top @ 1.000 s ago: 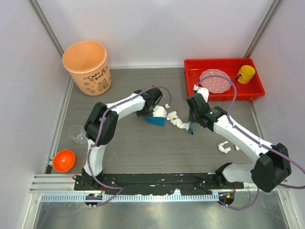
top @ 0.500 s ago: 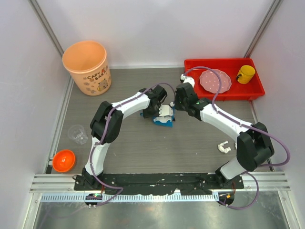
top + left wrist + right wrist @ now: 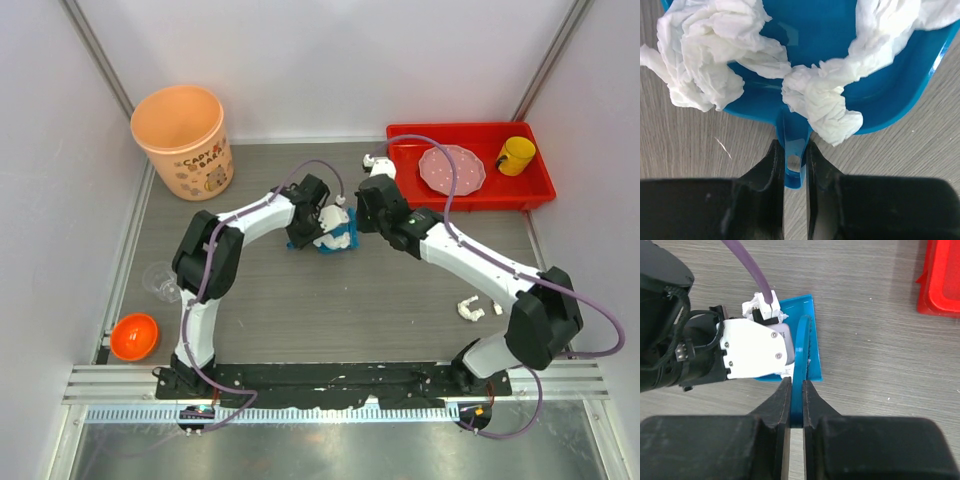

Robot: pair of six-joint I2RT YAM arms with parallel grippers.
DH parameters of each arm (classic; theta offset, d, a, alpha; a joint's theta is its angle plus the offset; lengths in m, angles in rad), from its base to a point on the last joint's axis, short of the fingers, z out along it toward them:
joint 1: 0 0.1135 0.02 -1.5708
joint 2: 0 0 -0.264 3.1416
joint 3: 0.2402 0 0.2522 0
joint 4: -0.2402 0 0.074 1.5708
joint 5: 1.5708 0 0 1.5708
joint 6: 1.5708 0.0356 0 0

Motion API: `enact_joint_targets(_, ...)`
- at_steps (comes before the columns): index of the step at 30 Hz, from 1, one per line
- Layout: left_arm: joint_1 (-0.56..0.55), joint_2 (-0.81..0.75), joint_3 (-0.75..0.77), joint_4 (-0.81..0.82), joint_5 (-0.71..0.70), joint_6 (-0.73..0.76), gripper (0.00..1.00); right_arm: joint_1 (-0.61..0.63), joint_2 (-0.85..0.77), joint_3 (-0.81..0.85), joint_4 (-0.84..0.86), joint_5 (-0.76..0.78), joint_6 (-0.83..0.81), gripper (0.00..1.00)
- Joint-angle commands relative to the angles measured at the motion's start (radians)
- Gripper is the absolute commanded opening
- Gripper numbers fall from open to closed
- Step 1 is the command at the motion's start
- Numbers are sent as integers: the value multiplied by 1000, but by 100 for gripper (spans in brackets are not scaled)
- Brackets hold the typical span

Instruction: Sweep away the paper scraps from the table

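Left gripper [image 3: 793, 150] clamps dustpan handle [image 3: 792, 175], hidden from above

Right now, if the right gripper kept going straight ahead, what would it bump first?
Most likely the blue dustpan, just past the blue brush that the right gripper pinches. The left arm's white wrist sits close beside that line; depth is hard to judge.

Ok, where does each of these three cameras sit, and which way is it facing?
Top external: above and behind the bases, looking down on the table; left arm and right arm meet at the dustpan.
Left wrist: on the left arm, looking down past the left gripper, shut on the dustpan's handle; paper scraps lie in it.
Right wrist: on the right arm, looking down past the right gripper, shut on the blue brush.
All three share the dustpan.
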Motion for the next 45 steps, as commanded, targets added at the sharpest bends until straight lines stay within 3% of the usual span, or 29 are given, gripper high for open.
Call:
enact_joint_targets(1, 50, -109, -69, 134, 38, -139, 0, 17, -112, 77, -24, 58, -32, 1)
enact_joint_targets(7, 139, -186, 3, 99, 45, -305, 0, 17, -224, 97, -74, 271, -106, 1)
enact_joint_targets(16, 312, -352, 164, 56, 68, -507, 0, 18, -288, 48, -76, 238, -133, 1)
enact_joint_targets(21, 377, -427, 240, 65, -123, -483, 0, 17, -276, 34, -73, 181, -126, 1)
enact_joint_targets(27, 485, -349, 405, -2, -312, -431, 0, 18, -273, 20, -73, 145, -123, 1)
enact_joint_targets(34, 496, -291, 415, 93, -670, -222, 0, 18, -307, -23, -71, 137, -124, 1)
enact_joint_targets(37, 495, -275, 368, 208, -825, -80, 0, 18, -324, -35, -71, 128, -124, 1)
enact_joint_targets(43, 490, -275, 149, 721, -1010, 409, 0, 20, -327, -43, -70, 103, -141, 1)
enact_joint_targets(44, 489, -274, 117, 910, -1041, 487, 0, 20, -324, -44, -70, 97, -140, 1)
enact_joint_targets(45, 489, -260, 87, 1011, -1050, 661, 0, 20, -321, -46, -70, 94, -141, 1)
